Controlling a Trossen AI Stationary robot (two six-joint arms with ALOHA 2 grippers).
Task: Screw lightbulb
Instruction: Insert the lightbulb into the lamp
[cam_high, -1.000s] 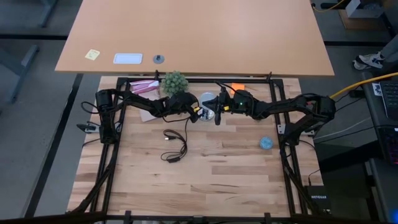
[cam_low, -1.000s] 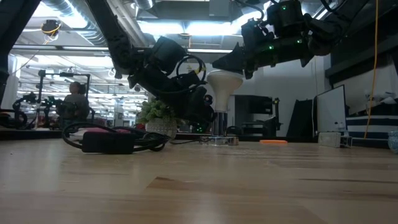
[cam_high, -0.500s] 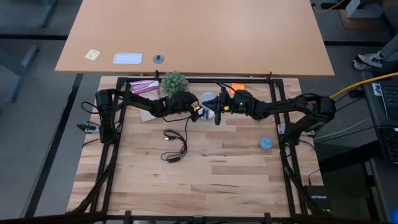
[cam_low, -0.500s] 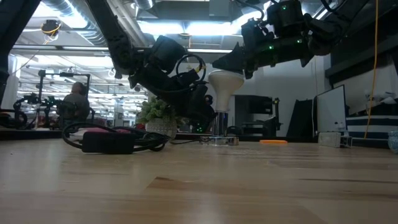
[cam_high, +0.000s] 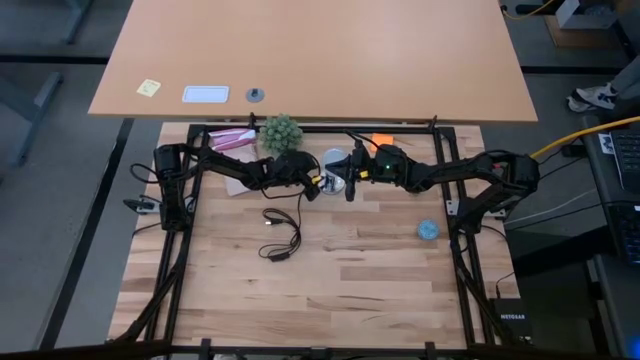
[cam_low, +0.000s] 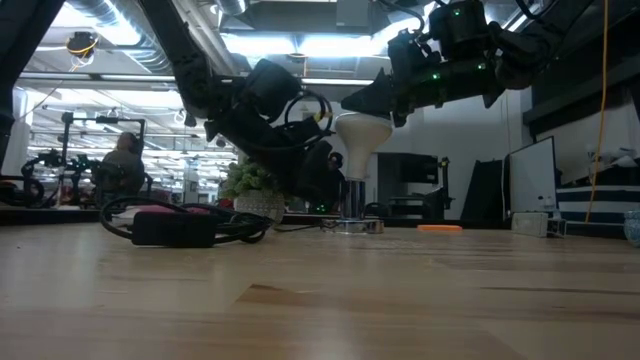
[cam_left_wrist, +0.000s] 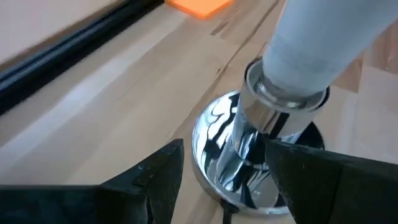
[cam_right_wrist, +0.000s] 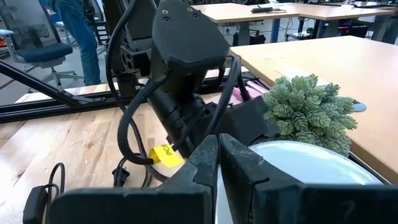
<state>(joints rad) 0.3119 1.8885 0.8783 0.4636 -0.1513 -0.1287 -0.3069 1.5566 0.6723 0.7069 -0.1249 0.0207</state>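
White and frosted, the lightbulb (cam_low: 362, 135) stands upright with its narrow base in the silvery socket (cam_left_wrist: 249, 149) at the back of the wooden table (cam_high: 330, 270), beside the little green plant (cam_high: 281, 130). At the dome's top sits the right gripper (cam_low: 350, 103), fingers pressed narrow together. Low at the socket's stem, the left gripper (cam_left_wrist: 224, 168) has its fingers spread wide on either side, apart from the metal.
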